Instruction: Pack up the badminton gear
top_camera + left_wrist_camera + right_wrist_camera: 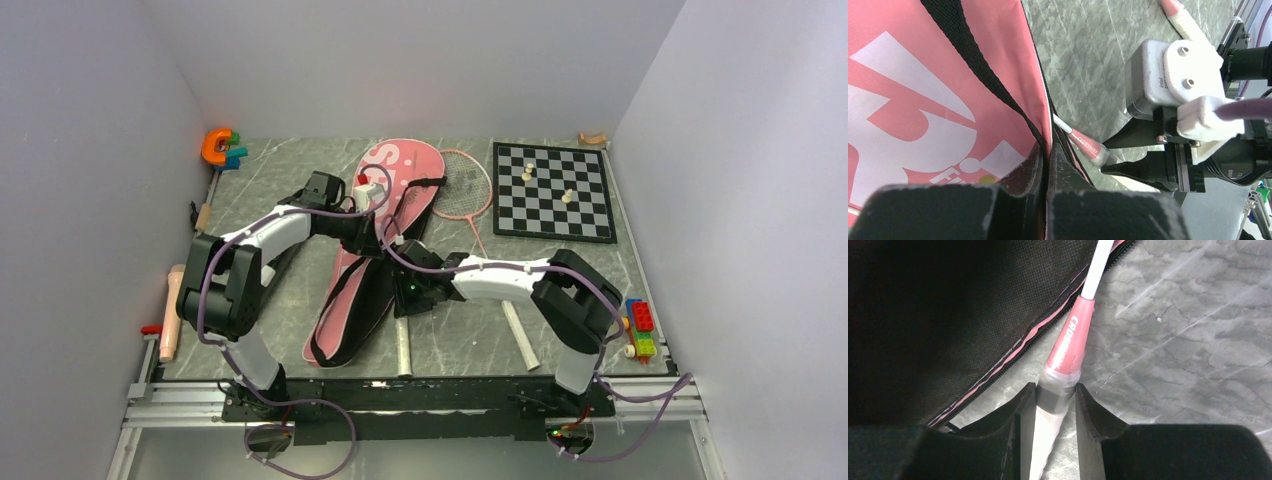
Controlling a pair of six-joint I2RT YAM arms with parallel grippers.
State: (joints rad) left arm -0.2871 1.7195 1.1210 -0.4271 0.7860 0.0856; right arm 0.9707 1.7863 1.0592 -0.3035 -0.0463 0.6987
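The left claw (1046,167) is clenched on the bag (923,100) at its zipper edge. Beside it a racket (1068,345) runs into the opening, handle grasped by the right claw (1057,402) just above the tabletop (1188,340). If that edge slips free, the racket could snag on the zipper.

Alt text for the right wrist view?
Right pincer grips the film-wrapped handle of a racket, fingers against both sides. Its pink CROSSWAY cone and white shaft run up beside the open zip edge of the black-lined racket bag, over grey marbled table.
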